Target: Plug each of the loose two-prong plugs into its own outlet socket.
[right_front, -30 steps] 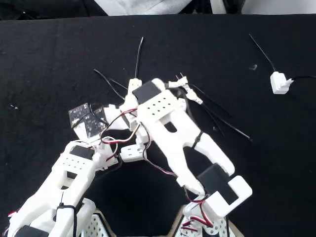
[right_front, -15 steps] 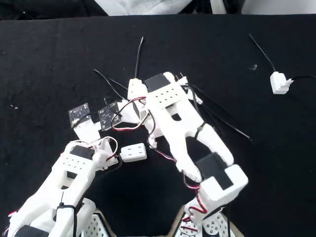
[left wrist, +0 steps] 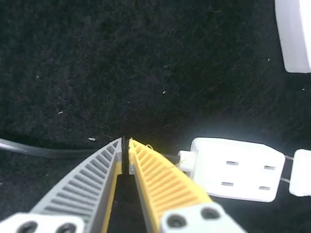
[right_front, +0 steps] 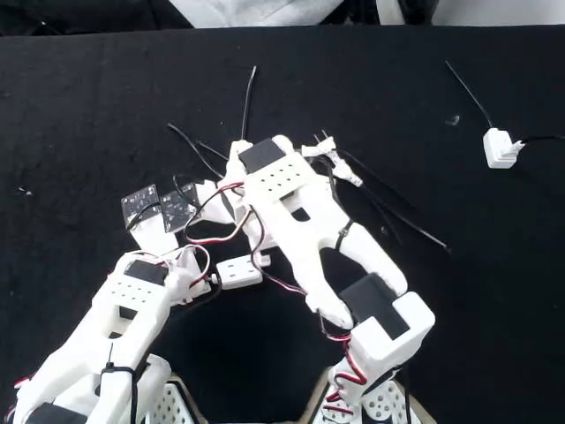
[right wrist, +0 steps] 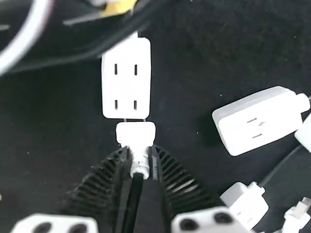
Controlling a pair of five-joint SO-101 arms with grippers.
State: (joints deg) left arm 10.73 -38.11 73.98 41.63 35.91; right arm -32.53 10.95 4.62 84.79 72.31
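Note:
In the right wrist view my right gripper (right wrist: 137, 154) is shut on a small white two-prong plug (right wrist: 136, 136). Its thin prongs meet the end of a white outlet block (right wrist: 125, 80). In the left wrist view my left gripper (left wrist: 125, 144) is shut on the thin black cord at the other end of the same outlet block (left wrist: 233, 167). From above, the outlet block (right_front: 238, 272) lies between both arms, with the left gripper (right_front: 201, 276) beside it. The right gripper is hidden under its own arm. A second white outlet (right wrist: 260, 119) and a loose plug (right wrist: 245, 201) lie close by.
Another white plug (right_front: 500, 147) with a black cord lies far off at the back right. Several thin black cords (right_front: 397, 216) cross the black table behind and to the right of the right arm. A small white plug (right_front: 334, 161) rests by that arm's wrist.
The right arm's wrist swung to the right and has come back to the left. The left arm and the outlet block have stayed in place.

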